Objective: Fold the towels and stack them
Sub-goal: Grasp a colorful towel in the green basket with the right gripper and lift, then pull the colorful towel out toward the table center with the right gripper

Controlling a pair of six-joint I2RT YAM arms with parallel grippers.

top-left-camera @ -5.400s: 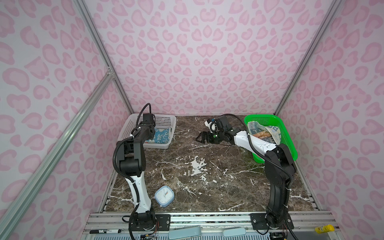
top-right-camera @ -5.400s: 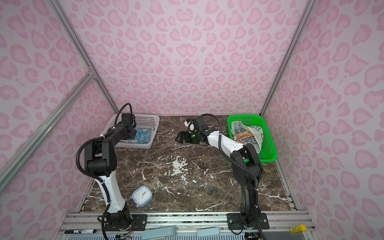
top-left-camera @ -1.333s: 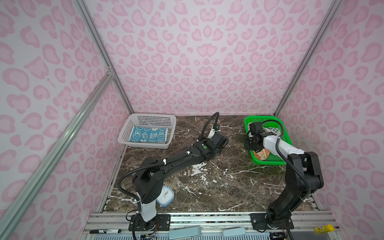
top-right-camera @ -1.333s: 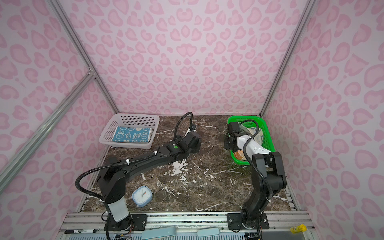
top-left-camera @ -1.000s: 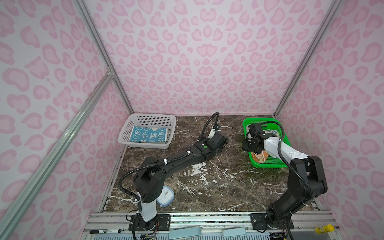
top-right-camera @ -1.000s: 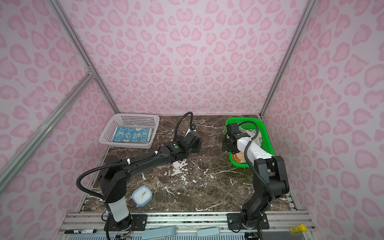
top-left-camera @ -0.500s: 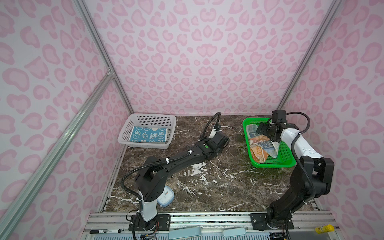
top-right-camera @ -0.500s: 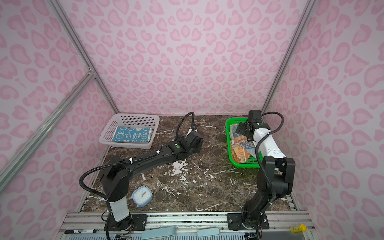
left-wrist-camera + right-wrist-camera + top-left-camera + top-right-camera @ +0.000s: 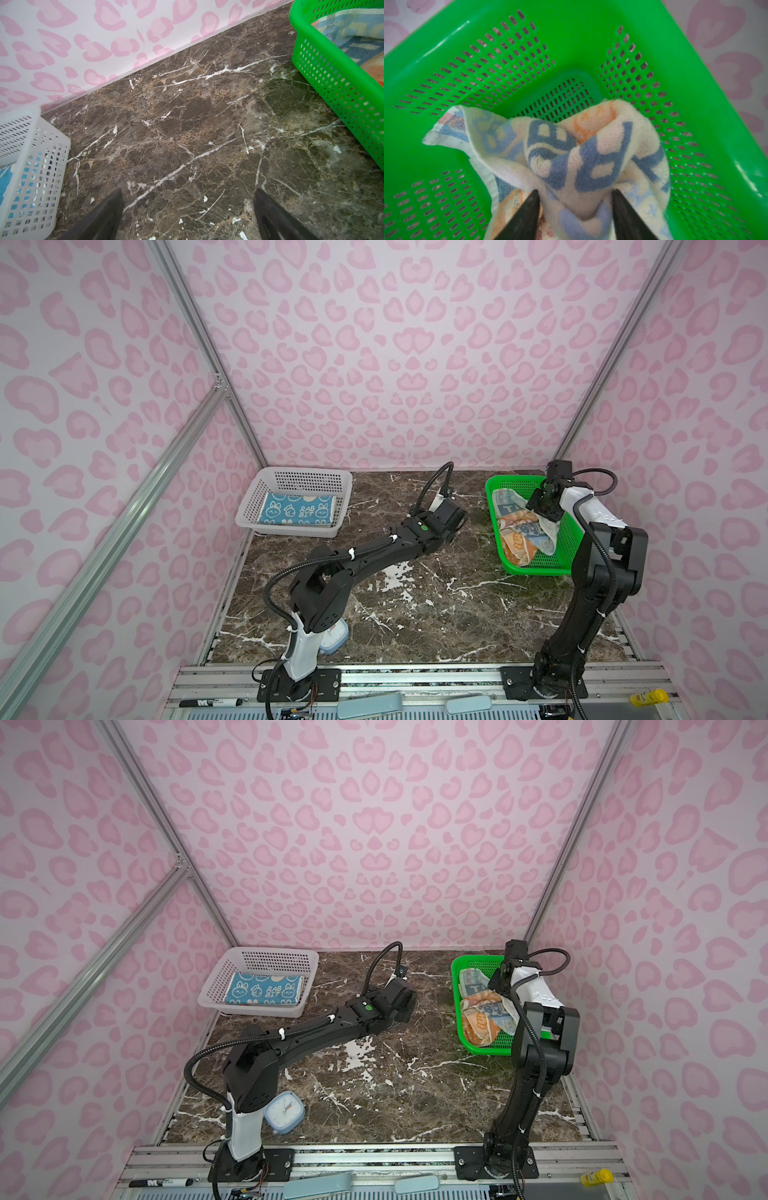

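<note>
Both top views show the bench [image 9: 415,614] carrying a white basket [image 9: 291,485] with the folded blue towel [image 9: 297,510] flat inside and a green basket [image 9: 536,570] holding the crumpled orange towel [image 9: 514,548]. There the right tool [image 9: 574,190] pinches a fold of the blue, orange and cream towel [image 9: 581,158], while the left tool [image 9: 188,190] hangs wide open over the bench between the baskets.

Dark marble counter [image 9: 415,614]. White basket [image 9: 307,483] at far left, green basket [image 9: 536,568] at far right. Pale blue clock [image 9: 284,1112] near the front-left edge. Black marker [image 9: 160,1182] on the front rail.
</note>
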